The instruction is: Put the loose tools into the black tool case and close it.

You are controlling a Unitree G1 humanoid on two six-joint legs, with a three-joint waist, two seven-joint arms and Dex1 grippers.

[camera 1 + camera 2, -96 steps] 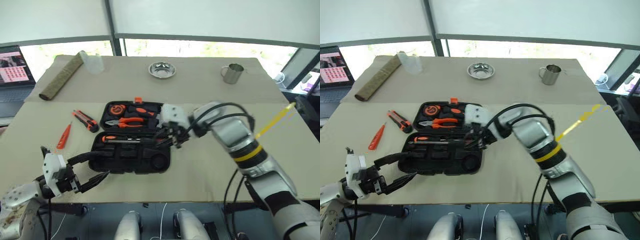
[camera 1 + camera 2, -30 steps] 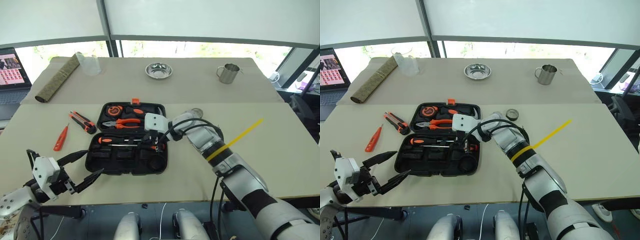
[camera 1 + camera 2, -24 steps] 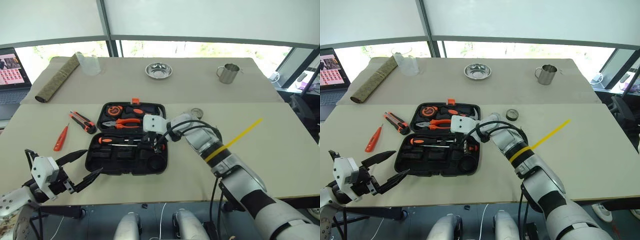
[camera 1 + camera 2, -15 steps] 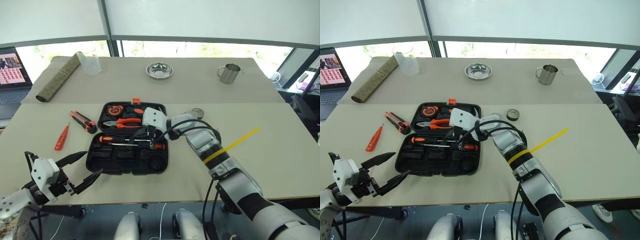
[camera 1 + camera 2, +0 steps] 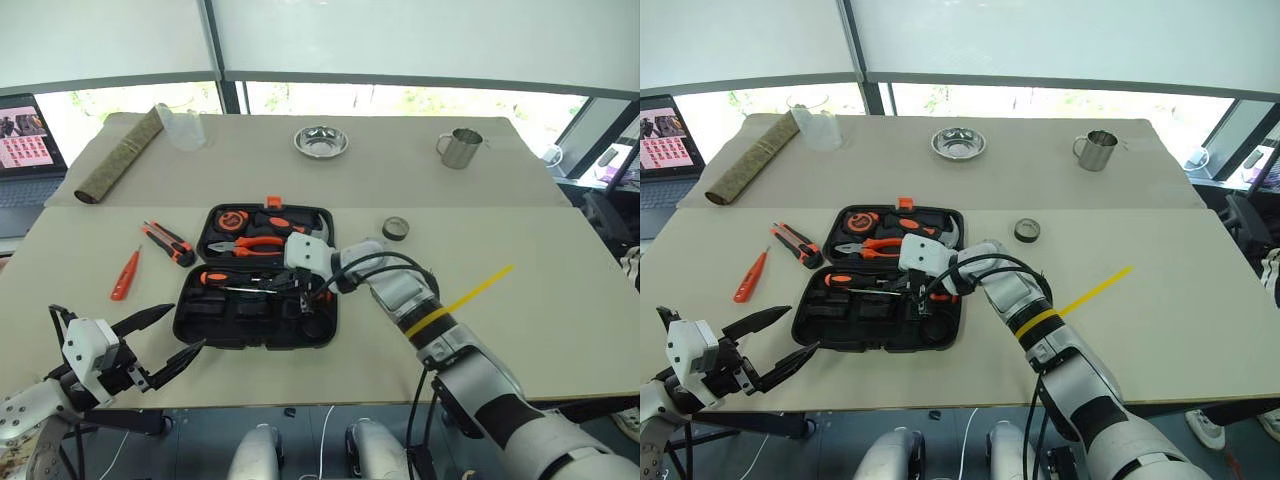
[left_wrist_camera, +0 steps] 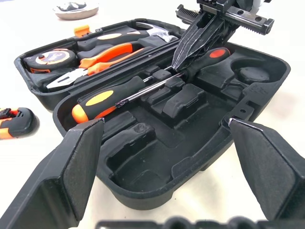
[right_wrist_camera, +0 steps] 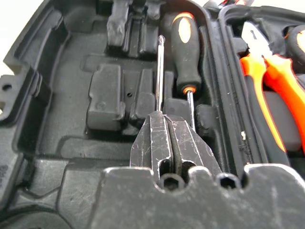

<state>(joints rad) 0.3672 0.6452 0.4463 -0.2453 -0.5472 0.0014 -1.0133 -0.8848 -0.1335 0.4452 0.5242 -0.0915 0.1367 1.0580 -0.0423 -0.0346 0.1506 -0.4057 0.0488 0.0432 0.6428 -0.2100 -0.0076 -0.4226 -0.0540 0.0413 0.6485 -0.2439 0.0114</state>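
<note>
The black tool case (image 5: 195, 325) lies open on the table. Two black-and-orange screwdrivers (image 6: 102, 97) (image 6: 206, 58) lie in its near half. My right gripper (image 5: 300, 291) is shut there, its tips (image 7: 167, 138) pressed down over one screwdriver's shaft (image 7: 159, 71). Near the table's front edge, my left gripper (image 5: 166, 340) stands open just left of the case's front corner, holding nothing. Left of the case on the table lie an orange-black utility knife (image 5: 168, 243) and a small all-orange screwdriver (image 5: 125, 275). The black tape roll (image 5: 396, 229) sits to the case's right.
The case's far half holds orange pliers (image 5: 250, 243), a tape measure (image 5: 230, 218) and a hammer. A laptop (image 5: 25, 140), a rolled mat (image 5: 120, 155) and a clear cup (image 5: 185, 128) stand at the back left. A steel bowl (image 5: 321, 141) and a mug (image 5: 459, 148) are further right.
My right gripper stayed shut in the case's near half, lifting slightly and then tilting back down onto the screwdrivers. The left gripper has stayed open in place.
</note>
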